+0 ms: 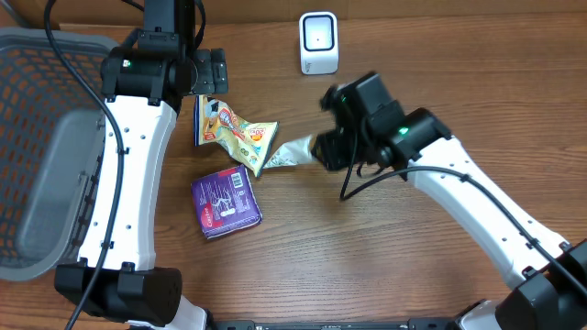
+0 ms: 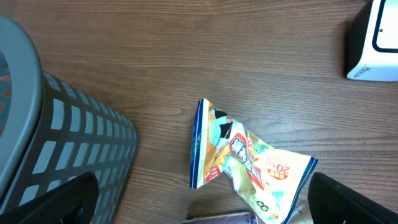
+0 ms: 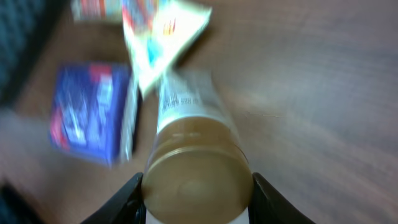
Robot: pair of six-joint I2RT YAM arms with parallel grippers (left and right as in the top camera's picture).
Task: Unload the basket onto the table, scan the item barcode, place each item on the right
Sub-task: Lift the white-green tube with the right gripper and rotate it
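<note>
Overhead: the right gripper [image 1: 323,149] is closed partway on a bottle [image 1: 289,154], which hangs tilted from its cap, well above the wooden table [image 1: 413,266] right of centre. The bottle's far end points left, toward the corner of a yellow snack bag [image 1: 234,133]. A purple box [image 1: 227,203] lies flat below the bag. The white barcode scanner [image 1: 318,43] stands at the table's far edge, well apart from the bottle, with bare wood between them. The left gripper [image 1: 209,78] hangs over the bag's upper left end, next to a grey basket [image 1: 37,156].

Left wrist: the left gripper [image 2: 203,186] has its jaws spread wide and holds nothing. Its fingers [image 2: 56,202] straddle the crumpled snack bag [image 2: 249,162]. The basket [image 2: 68,130] is on the left, the scanner [image 2: 373,40] in the top right corner, and a sliver of the purple box [image 2: 221,218] at the bottom edge.

Right wrist (blurred): the right gripper [image 3: 196,199] clamps the bottle [image 3: 193,162] at its tan cap, a finger pressed on either side. The printed label faces up, though its print cannot be read. Beyond it are the snack bag [image 3: 165,31] and the purple box [image 3: 93,112]
</note>
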